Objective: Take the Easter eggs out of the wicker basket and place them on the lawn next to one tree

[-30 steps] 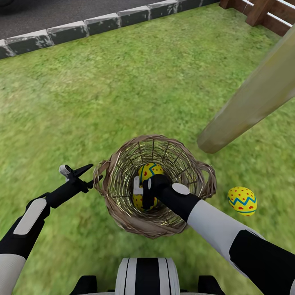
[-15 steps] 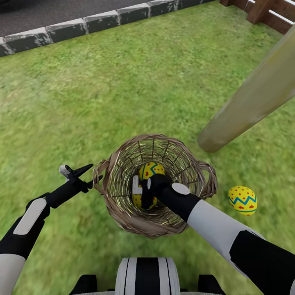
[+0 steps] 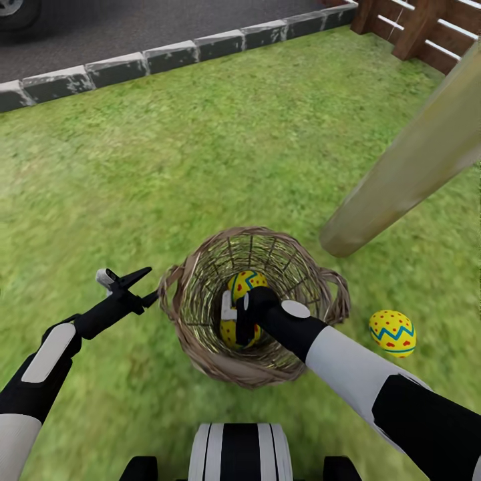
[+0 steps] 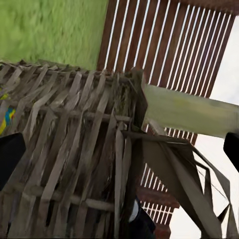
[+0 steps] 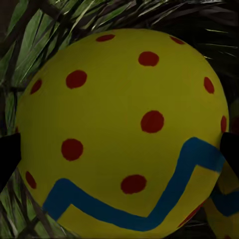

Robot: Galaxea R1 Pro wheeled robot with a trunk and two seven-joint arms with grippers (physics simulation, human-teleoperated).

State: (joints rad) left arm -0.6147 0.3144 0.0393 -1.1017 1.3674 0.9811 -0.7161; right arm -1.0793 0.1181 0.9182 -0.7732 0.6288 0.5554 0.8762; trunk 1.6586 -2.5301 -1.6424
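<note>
Outdoor garden or front yard of a home, simulator render. Mottled green lawn (image 3: pixel 200 133) covers most of the frame. Grey stone kerb (image 3: pixel 167 55) runs along the top, dark asphalt driveway (image 3: pixel 133 20) behind it with a car tyre (image 3: pixel 17 10) at upper left. Brown wooden fence (image 3: pixel 427 30) at upper right. Leaning bare tree trunk (image 3: pixel 414 160) on the right. Wicker basket (image 3: pixel 200 347) on the grass, lower centre.

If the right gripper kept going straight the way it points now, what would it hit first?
Most likely the egg directly ahead, inside the basket. The right gripper already reaches into the basket, with the egg sitting between its fingers.
</note>
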